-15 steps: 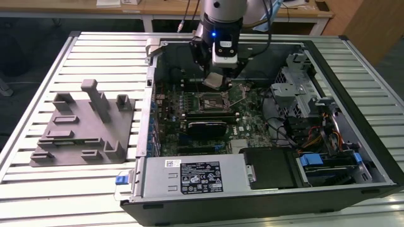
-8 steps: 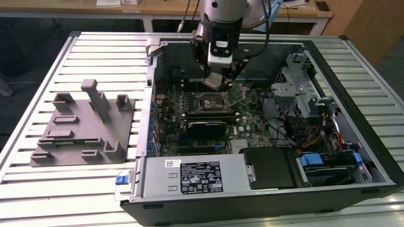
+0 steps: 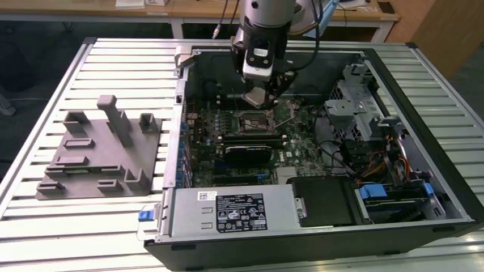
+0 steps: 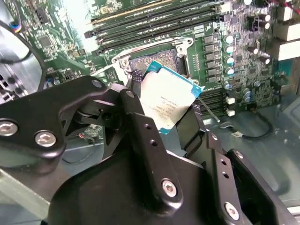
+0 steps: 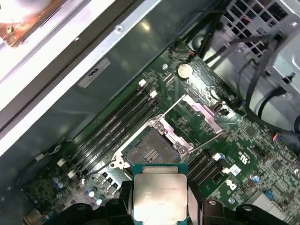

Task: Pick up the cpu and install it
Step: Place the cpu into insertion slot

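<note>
My gripper (image 3: pixel 259 97) hangs inside the open computer case, just above the motherboard's CPU socket (image 3: pixel 255 120). It is shut on the cpu (image 4: pixel 166 105), a flat square chip with a pale metal top and a green edge, held by two opposite sides between the black fingers (image 4: pixel 140 126). In the first wrist view the cpu (image 5: pixel 159 192) sits just short of the open socket (image 5: pixel 151 151), whose metal load plate (image 5: pixel 202 111) is swung up and back. The socket (image 4: pixel 154 60) lies bare beyond the chip in the second wrist view.
The case (image 3: pixel 318 243) lies on its side on a slatted metal table (image 3: pixel 98 226). A grey plastic fixture (image 3: pixel 94 150) stands at the exterior view's left. Memory slots (image 5: pixel 119 124), a black heatsink (image 3: pixel 248 152), the power supply (image 3: pixel 230 211), drive cages and cables (image 3: pixel 363 124) surround the socket.
</note>
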`<state>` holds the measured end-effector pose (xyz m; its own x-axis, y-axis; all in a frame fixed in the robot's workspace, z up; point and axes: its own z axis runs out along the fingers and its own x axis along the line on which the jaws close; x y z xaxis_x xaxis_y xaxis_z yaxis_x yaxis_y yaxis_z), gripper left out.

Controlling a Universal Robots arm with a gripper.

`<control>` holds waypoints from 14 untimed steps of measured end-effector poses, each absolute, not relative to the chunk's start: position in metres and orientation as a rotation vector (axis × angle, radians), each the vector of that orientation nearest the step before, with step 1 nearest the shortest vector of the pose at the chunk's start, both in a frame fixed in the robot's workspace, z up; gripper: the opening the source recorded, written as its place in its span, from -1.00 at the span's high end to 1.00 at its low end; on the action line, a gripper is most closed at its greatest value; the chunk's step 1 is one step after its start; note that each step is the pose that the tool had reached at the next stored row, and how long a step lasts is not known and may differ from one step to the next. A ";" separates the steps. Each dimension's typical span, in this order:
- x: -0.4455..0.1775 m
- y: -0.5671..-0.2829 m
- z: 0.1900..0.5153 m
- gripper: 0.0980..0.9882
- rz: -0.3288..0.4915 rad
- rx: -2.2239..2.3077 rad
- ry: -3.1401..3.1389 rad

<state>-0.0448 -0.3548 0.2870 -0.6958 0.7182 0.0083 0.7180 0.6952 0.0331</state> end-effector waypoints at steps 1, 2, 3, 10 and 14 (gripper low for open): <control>-0.045 -0.355 0.287 0.00 0.053 1.242 2.879; -0.045 -0.355 0.287 0.00 0.053 1.261 2.871; -0.045 -0.355 0.287 0.00 0.053 1.279 2.862; -0.045 -0.355 0.287 0.00 0.052 1.412 2.797; -0.045 -0.355 0.286 0.00 0.052 1.488 2.757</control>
